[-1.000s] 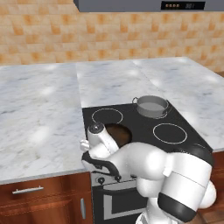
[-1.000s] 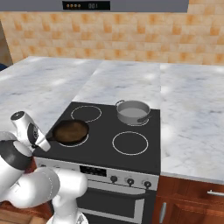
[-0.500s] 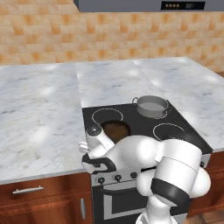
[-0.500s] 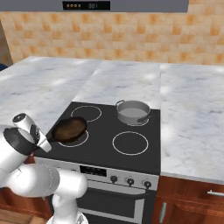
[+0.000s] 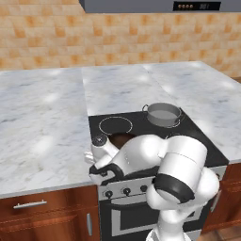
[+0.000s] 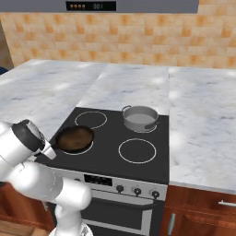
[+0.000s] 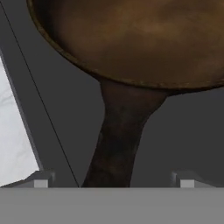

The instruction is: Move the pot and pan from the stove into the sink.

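Now the first step is in hand: taking the pan (image 7: 144, 39). It sits on the stove (image 6: 152, 173) at the front left corner, handle (image 7: 117, 140) pointing at the front edge. The tool (image 7: 113, 181) hangs over that handle, tips apart on either side, gripping nothing. The pot (image 6: 139, 118) stands on the back right burner, untouched. Next, I judge, the tool must drop, close on the handle, then lift the pan toward the sink.
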Available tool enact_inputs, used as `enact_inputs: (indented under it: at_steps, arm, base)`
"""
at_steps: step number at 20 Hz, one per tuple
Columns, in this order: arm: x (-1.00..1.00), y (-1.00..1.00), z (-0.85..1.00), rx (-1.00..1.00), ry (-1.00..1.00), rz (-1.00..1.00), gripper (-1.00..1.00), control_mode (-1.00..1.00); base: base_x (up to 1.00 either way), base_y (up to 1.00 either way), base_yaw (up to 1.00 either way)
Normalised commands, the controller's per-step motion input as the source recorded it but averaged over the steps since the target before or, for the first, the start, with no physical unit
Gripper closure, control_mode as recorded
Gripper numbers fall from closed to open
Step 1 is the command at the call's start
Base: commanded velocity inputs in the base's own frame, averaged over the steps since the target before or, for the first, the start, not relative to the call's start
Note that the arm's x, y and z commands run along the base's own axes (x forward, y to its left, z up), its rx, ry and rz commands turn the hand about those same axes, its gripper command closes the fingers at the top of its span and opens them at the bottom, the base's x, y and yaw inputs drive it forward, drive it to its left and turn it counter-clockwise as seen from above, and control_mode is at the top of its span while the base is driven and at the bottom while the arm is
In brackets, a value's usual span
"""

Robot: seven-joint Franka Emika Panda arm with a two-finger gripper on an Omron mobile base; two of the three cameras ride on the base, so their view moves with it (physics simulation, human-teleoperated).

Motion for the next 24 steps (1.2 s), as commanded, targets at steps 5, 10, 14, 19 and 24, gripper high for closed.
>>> enact_inputs:
  at_steps: [5,10,14,19,24]
  arm:
    - [0.0,0.0,-0.4,-0.03,0.02,0.0,1.0,-1.0]
    - [0.0,0.0,0.0,0.0,0.0,0.0,1.0,-1.0]
    - [0.0,0.0,0.25,0.02,0.0,-0.05,1.0,-1.0]
    - [0.0,-0.09,0.88,0.06,0.0,-0.06,1.0,-1.0]
    - [0.0,-0.25,1.0,0.07,-0.01,-0.04,1.0,-1.0]
  base:
    - [0.0,0.0,0.0]
    - [0.0,0.0,0.0]
    - [0.0,0.0,0.0]
    - [0.0,0.0,0.0]
    - [0.0,0.0,0.0]
